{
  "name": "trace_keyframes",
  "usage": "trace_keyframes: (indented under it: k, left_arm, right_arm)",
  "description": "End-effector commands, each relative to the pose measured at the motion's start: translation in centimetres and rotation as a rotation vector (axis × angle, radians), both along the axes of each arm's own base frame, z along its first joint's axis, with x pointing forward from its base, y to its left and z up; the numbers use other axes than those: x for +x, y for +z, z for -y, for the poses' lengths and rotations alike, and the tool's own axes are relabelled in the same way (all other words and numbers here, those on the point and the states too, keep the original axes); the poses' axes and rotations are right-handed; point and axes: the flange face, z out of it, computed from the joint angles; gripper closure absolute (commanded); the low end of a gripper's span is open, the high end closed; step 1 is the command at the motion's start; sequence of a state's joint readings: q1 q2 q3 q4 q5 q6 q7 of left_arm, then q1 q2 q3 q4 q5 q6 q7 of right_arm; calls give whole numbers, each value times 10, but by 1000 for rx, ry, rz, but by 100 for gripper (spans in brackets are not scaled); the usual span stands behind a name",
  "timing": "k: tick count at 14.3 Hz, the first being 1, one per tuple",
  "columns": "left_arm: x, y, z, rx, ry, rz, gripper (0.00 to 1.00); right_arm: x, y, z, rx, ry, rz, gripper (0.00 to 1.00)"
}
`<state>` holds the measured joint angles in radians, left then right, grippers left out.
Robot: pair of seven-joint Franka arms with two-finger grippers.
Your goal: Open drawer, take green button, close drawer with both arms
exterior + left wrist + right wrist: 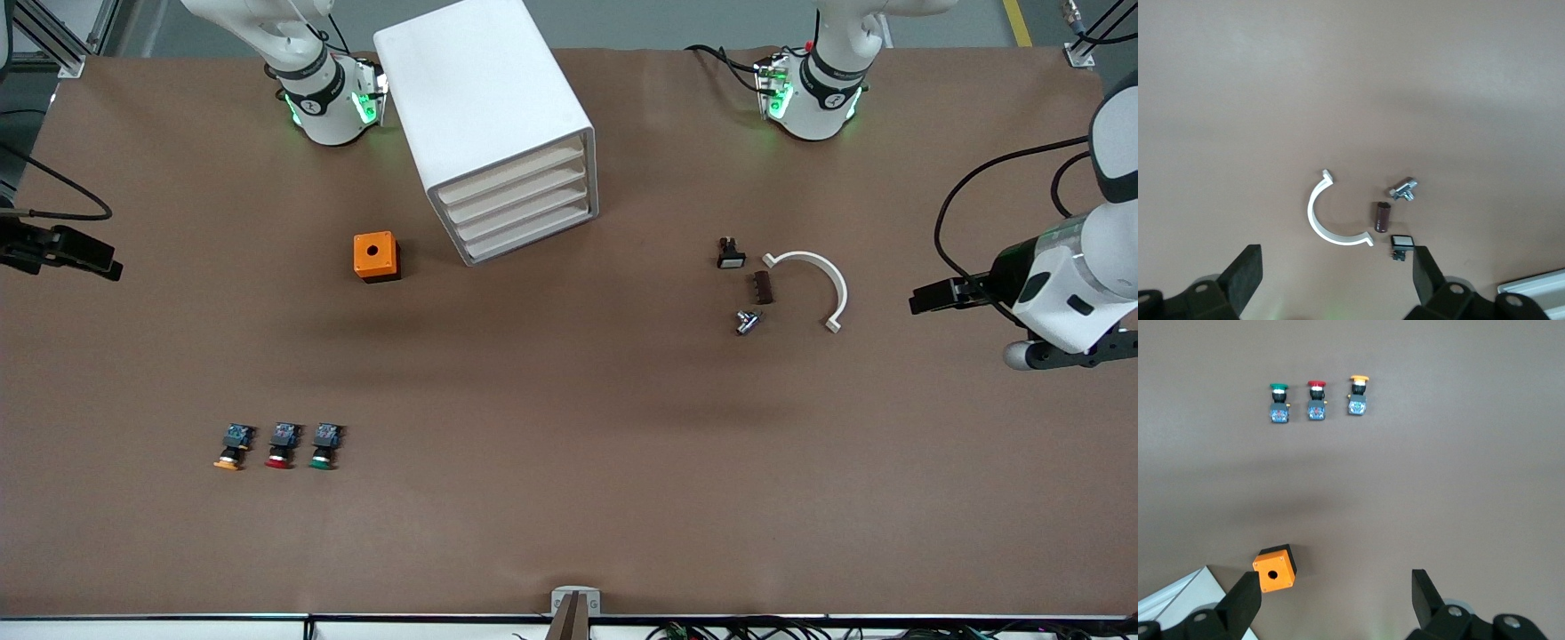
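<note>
The white cabinet (484,98) stands between the two arm bases, and its four cream-white drawers (520,206) are all shut. The green-capped button (323,446) lies on the table near the front camera, beside a red-capped one (281,446) and an orange-capped one (233,447). It also shows in the right wrist view (1279,403). My right gripper (108,266) is open and empty, up in the air at the right arm's end of the table; in its wrist view (1335,597) the jaws stand wide apart. My left gripper (920,302) is open and empty at the left arm's end, as its wrist view (1336,277) shows.
An orange box with a hole (377,256) sits beside the cabinet toward the right arm's end. Toward the left arm's end lie a white curved clamp (818,284), a brown cylinder (763,287), a metal part (747,321) and a small white-capped switch (730,253).
</note>
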<state>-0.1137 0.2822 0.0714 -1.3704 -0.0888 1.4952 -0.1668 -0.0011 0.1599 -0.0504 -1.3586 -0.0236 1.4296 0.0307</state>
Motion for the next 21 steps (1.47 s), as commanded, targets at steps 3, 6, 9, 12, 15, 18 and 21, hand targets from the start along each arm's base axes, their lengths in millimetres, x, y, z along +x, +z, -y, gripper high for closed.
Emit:
trace_keyframes:
  k: [3, 6, 9, 12, 15, 18, 21]
  left_arm:
    - [-11, 3, -44, 2, -60, 9, 1]
    - [-26, 7, -53, -3, -71, 35, 1]
    - [-59, -3, -61, -4, -78, 164, 1]
    - [-76, 7, -60, 1, -79, 239, 1]
    - [-77, 42, -39, 0, -109, 271, 0]
    - [-82, 77, -29, -1, -125, 243, 0]
    - [-78, 90, -26, 60, -151, 225, 0]
  right_arm:
    - [-15, 9, 1, 15, -19, -5, 0]
    - [-27, 17, 11, 17, -35, -22, 0]
    - [-42, 16, 6, 21, -28, -11, 0]
    - [-57, 12, 0, 21, -15, 44, 0]
    - [-71, 12, -8, 29, -2, 84, 0]
    - [-76, 13, -10, 45, 0, 98, 0]
    - [-77, 13, 8, 76, -35, 97, 0]
